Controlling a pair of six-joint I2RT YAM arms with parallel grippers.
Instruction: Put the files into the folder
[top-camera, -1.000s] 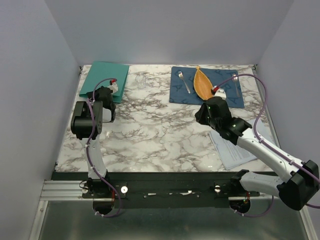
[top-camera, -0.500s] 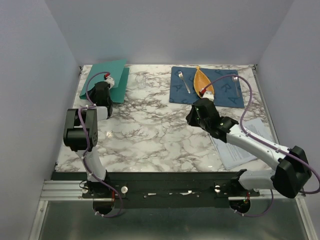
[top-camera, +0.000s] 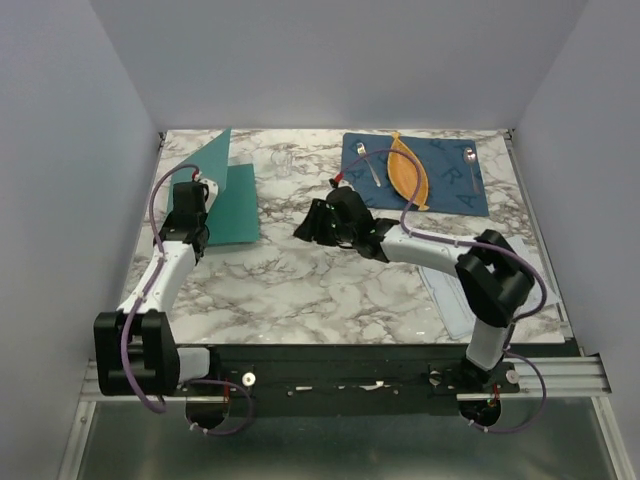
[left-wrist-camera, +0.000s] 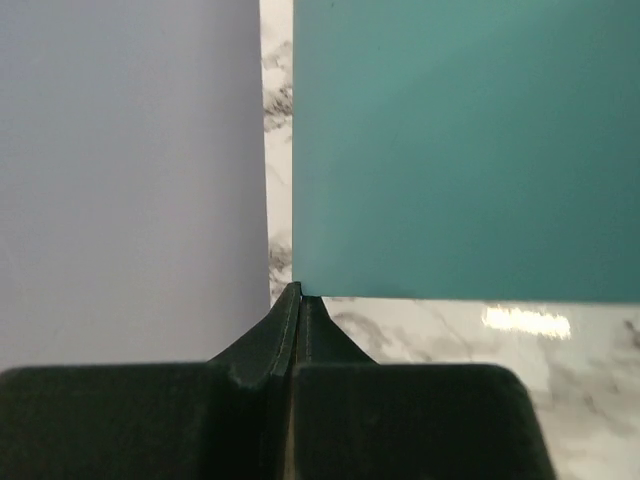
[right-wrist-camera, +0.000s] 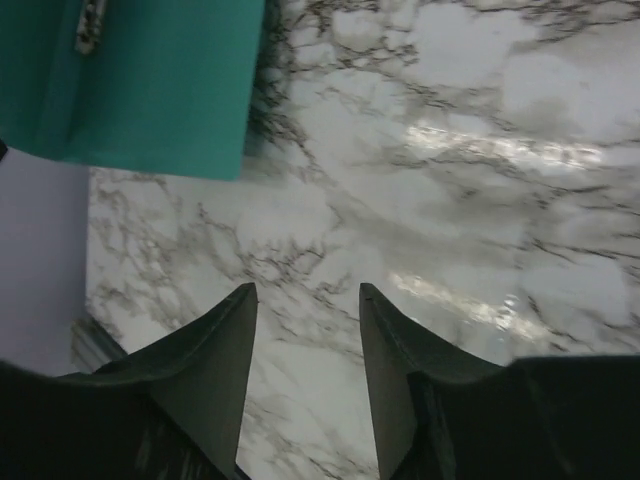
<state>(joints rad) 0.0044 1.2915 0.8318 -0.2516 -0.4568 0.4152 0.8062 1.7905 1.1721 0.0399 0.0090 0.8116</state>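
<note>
The teal folder (top-camera: 236, 205) lies at the back left with its cover (top-camera: 212, 153) raised on edge. My left gripper (top-camera: 194, 190) is shut on the cover's corner; the left wrist view shows the jaws (left-wrist-camera: 297, 292) closed on the teal sheet (left-wrist-camera: 460, 150). My right gripper (top-camera: 304, 228) hangs open and empty over the marble just right of the folder; its wrist view (right-wrist-camera: 305, 295) shows the folder's corner (right-wrist-camera: 150, 90) and a small metal clip (right-wrist-camera: 90, 25). The files (top-camera: 452, 305), white printed sheets, lie at the front right, partly hidden by the right arm.
A dark blue placemat (top-camera: 450, 190) at the back right holds an orange leaf-shaped dish (top-camera: 408, 170) and a fork and a spoon. A clear glass (top-camera: 283, 158) stands between folder and placemat. Walls close in the left, back and right sides.
My left gripper has pulled the folder's cover up from flat to standing open. My right arm has swung left across the table, from near the files to beside the folder.
</note>
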